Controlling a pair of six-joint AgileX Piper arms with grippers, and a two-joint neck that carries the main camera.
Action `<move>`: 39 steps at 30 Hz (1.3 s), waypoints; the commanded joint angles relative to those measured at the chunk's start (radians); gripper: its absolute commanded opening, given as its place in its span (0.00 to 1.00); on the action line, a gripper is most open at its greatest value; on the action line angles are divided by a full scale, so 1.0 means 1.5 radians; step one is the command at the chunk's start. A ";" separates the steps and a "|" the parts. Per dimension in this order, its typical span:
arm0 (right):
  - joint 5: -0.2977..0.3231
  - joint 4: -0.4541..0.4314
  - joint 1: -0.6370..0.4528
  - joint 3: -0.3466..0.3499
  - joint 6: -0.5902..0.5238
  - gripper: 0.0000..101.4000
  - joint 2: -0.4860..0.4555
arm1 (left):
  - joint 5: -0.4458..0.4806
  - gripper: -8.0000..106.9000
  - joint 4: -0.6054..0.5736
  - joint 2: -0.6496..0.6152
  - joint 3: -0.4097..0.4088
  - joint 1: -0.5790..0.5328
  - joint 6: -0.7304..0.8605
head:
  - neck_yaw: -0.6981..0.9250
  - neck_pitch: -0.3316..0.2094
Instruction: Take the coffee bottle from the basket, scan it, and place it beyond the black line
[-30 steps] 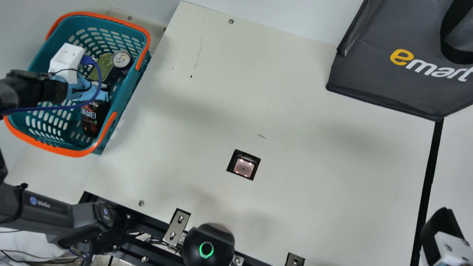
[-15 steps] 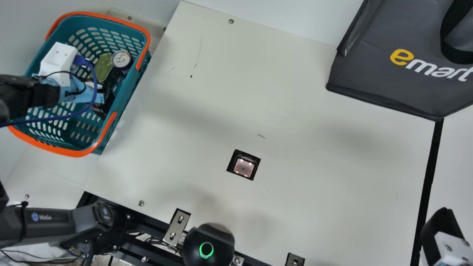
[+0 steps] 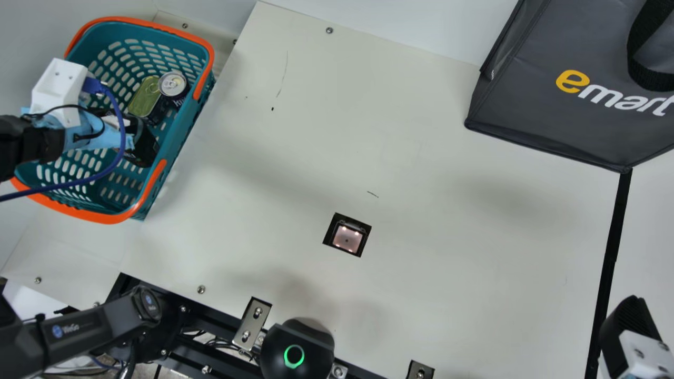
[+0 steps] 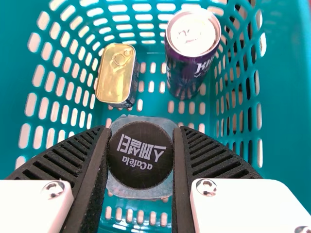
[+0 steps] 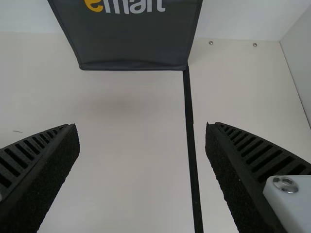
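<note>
My left gripper [image 3: 87, 129], partly wrapped in blue, is over the basket [image 3: 181, 131], with the dark coffee bottle [image 3: 143, 150] at its tip, inside the basket's rim. In the left wrist view the bottle's black cap [image 4: 141, 155] is pinched between the ribbed fingers of my left gripper [image 4: 141, 133]. A scanner window [image 3: 346, 239] is set into the table. Beside the black line [image 3: 613, 242], at the main view's lower right, is my right gripper [image 3: 632, 331]. The right wrist view shows the line [image 5: 191, 131] beyond my right gripper [image 5: 143, 128], whose fingers stand wide apart, holding nothing.
A purple can [image 4: 189, 65] and a gold-lidded tin [image 4: 115, 75] share the basket with the bottle. The dark grey bag [image 3: 547, 105] stands at the table's back right, its lower corner at the line's upper end. Metal brackets [image 3: 253, 322] line the front edge.
My left gripper has drawn back toward the main view's left. The bottle has shifted with it, and its printed front has turned out of sight. The right gripper has stayed still.
</note>
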 commanded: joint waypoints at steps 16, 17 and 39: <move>0.000 0.000 0.000 0.000 0.000 0.90 0.000 | 0.082 0.16 0.035 -0.089 -0.058 0.027 -0.091 | 0.002 -0.017; 0.000 0.000 0.000 0.000 0.000 0.90 0.000 | 0.086 0.16 0.037 -0.092 -0.063 0.027 -0.096 | 0.002 -0.017; 0.000 0.000 0.000 0.000 0.000 0.90 0.000 | 0.172 0.16 0.047 -0.154 -0.163 0.009 -0.182 | 0.002 -0.017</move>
